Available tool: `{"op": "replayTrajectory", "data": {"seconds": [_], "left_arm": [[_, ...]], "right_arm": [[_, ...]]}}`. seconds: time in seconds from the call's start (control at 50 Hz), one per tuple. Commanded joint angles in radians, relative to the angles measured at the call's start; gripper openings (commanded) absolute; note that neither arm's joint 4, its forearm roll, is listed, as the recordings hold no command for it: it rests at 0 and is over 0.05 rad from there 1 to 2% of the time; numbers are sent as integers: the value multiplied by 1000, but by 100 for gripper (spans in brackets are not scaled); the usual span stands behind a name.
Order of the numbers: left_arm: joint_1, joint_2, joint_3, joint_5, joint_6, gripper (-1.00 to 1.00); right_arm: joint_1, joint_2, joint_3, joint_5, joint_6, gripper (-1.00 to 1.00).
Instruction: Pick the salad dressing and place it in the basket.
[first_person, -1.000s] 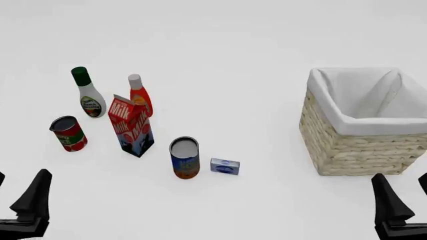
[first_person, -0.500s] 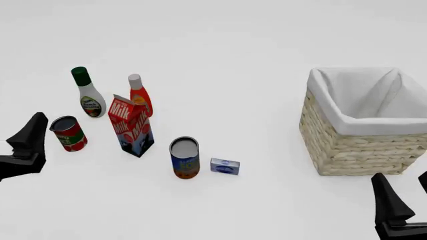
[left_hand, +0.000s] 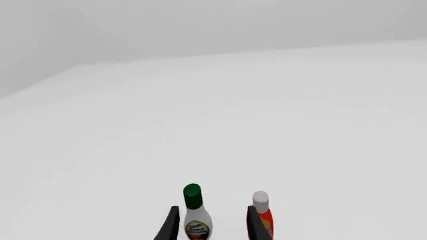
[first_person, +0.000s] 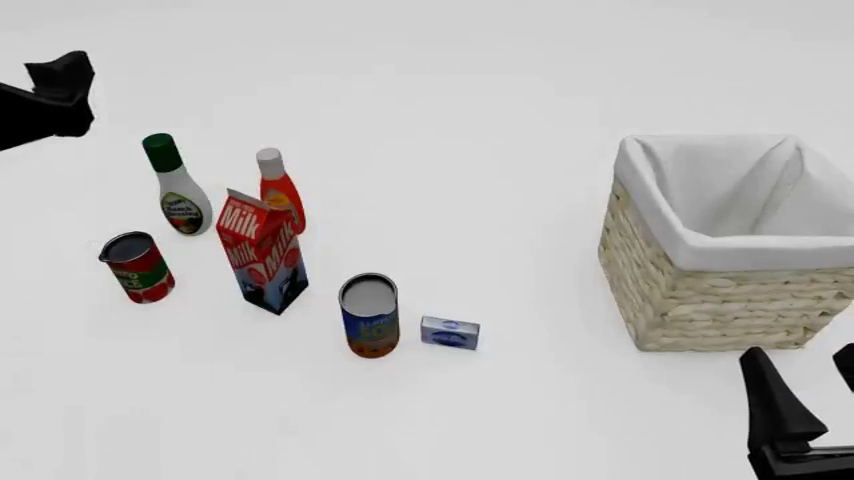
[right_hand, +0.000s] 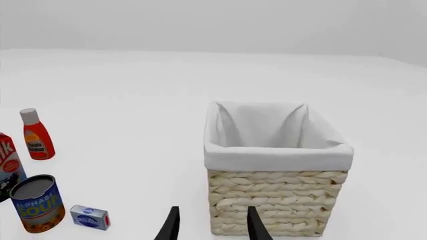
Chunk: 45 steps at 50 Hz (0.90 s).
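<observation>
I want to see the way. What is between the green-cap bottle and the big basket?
In the front view, the red-orange bottle stands just beside the salad dressing; beyond it, bare table reaches the basket.

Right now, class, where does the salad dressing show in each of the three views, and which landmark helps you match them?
Front view: salad dressing stands far left, beside the red bottle.
Left wrist view: seen between the open left gripper fingers, red bottle beside it.
Right wrist view: not in it.
Shared landmark: the red bottle, seen in all three views.
</observation>
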Motion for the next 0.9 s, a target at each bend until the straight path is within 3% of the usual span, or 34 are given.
{"op": "replayTrajectory", "data": {"seconds": [0.02,0.26,0.36,0.52,0.76,0.9], "left_arm": [[41,227,-297,127,1,100],[53,422,-542,257,-12,100],[42,494,-646,320,-83,100],[78,626,-785,377,-130,100],[132,772,-942,448,-168,100],[156,825,-987,464,-180,100]], "right_arm": [[5,0,4,-2,4,100],[13,16,6,-18,9,100],[13,23,6,-26,11,100],[16,29,7,-27,10,100],[15,18,7,-15,6,100],[17,19,7,-14,7,100]]}}
